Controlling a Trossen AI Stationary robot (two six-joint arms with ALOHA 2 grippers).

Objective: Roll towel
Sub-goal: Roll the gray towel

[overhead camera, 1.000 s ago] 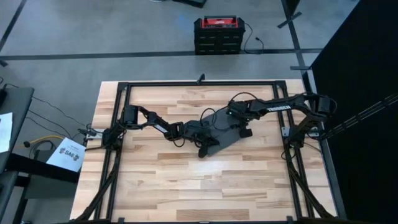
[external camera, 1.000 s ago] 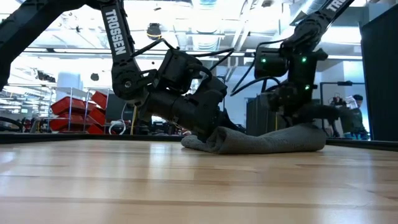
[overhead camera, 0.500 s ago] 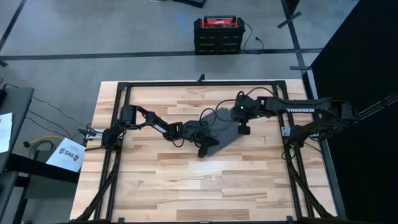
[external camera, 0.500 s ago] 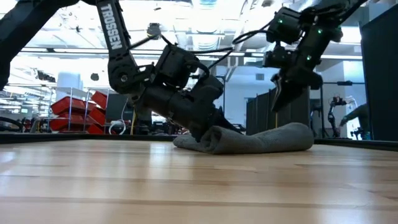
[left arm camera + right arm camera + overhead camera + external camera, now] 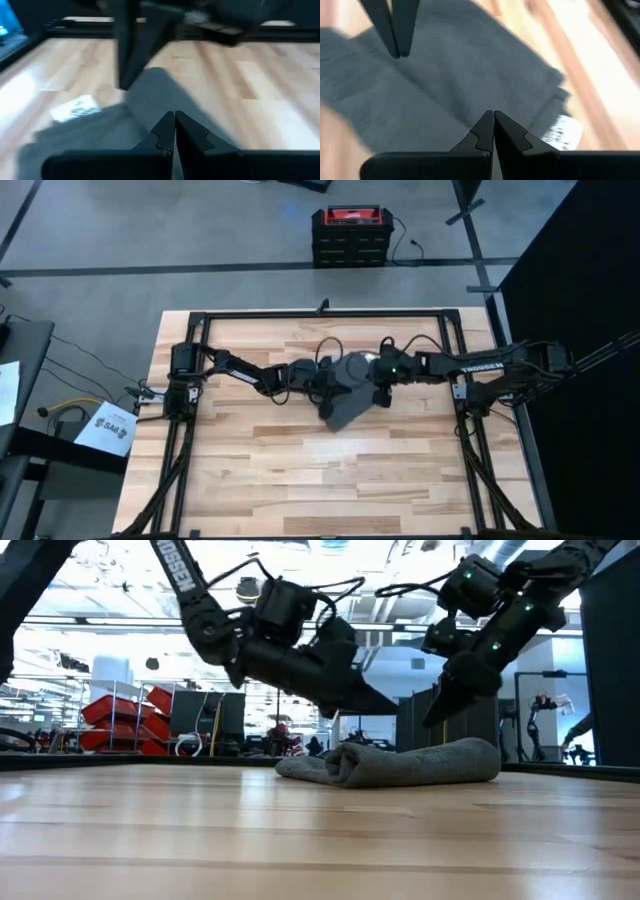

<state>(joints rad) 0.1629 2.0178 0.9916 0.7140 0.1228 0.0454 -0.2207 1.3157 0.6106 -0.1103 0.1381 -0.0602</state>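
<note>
The plain dark grey soft cloth towel [image 5: 345,398] lies bunched on the light wooden plank counter [image 5: 300,470], roughly at its middle and somewhat toward the far edge. In the low view the towel [image 5: 400,762] is a flat heap with one end curled into a loose fold. Its small white tag [image 5: 562,133] shows at one edge of the cloth.

The left end effector [image 5: 385,705] hangs just above the towel's folded end, apart from the cloth, its two dark fingers pressed together with nothing between them. The right end effector [image 5: 432,716] hangs just above the towel's other end, clear of the cloth, its fingers likewise closed and empty. In the high view both arms meet over the towel from opposite sides.
</note>
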